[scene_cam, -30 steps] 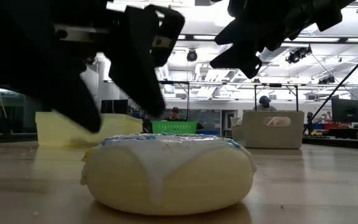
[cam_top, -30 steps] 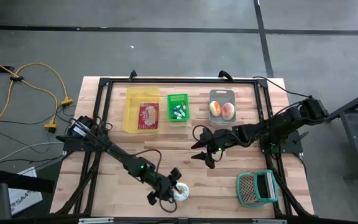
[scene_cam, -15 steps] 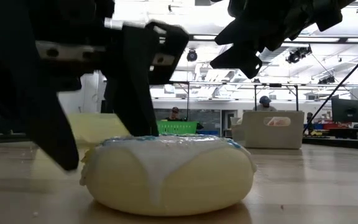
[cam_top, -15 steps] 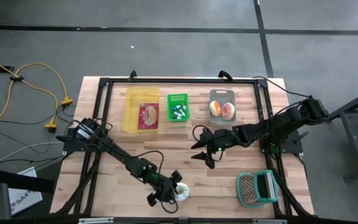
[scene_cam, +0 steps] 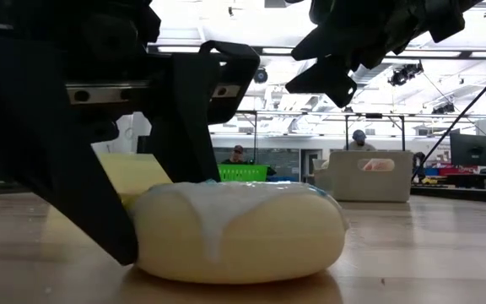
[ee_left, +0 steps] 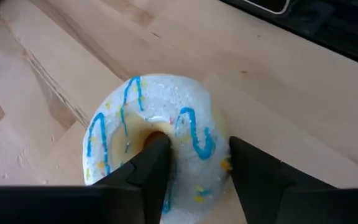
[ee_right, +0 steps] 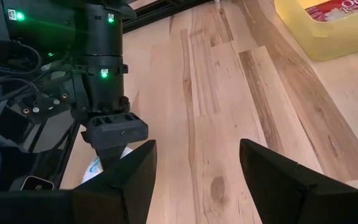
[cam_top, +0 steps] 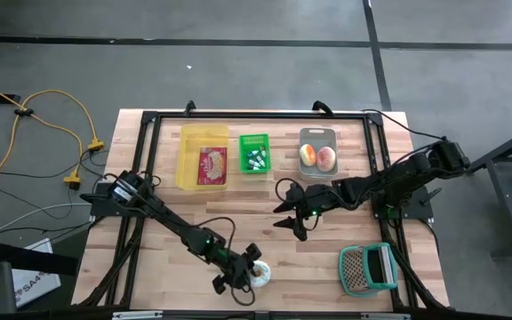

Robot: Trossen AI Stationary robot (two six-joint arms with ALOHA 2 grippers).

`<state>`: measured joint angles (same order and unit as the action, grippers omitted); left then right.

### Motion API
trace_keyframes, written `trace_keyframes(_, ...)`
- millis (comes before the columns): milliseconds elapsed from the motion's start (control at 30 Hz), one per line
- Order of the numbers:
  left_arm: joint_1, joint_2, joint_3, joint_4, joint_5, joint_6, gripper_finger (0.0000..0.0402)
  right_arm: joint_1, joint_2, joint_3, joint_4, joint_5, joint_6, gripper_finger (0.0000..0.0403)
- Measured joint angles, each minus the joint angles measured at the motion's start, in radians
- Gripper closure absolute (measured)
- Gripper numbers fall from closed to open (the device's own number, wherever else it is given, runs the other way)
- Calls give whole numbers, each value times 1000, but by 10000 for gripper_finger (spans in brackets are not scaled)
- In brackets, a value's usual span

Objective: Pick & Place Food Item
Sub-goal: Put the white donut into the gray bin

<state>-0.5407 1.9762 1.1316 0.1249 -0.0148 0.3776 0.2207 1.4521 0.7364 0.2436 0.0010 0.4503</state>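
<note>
Left gripper (ee_left: pixel 194 180) straddling the iced donut (ee_left: pixel 157 134)

One finger (ee_left: pixel 151 168) sits in the donut's hole, the other outside its rim, not yet clamped. Right gripper (cam_top: pixel 292 209) hovers agape, well apart. No writing is readable near either gripper.

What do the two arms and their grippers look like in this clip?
Both arms are black and slender, with thin black cables along them and small green lights. The left gripper and right gripper each end in two dark, flat, tapering fingers; the left wrist housing is blocky.

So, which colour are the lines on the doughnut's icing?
Blue zigzag lines on the white-iced round doughnut, clearest in the left wrist view.
</note>
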Motion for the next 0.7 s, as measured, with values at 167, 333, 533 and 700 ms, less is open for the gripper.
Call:
trace_keyframes(167, 0, 0, 0, 0, -7, -9, 279, 0, 0, 0, 0, 0, -1, 186)
trace_keyframes(333, 0, 0, 0, 2, -10, -27, 298, 0, 0, 0, 0, 0, 0, 186)
trace_keyframes(533, 1, -2, 0, 3, -10, -30, 299, 0, 0, 0, 0, -4, 0, 186)
trace_keyframes(700, 2, -55, -3, -38, -34, -27, 299, 0, 0, 0, -3, -4, 8, 186)
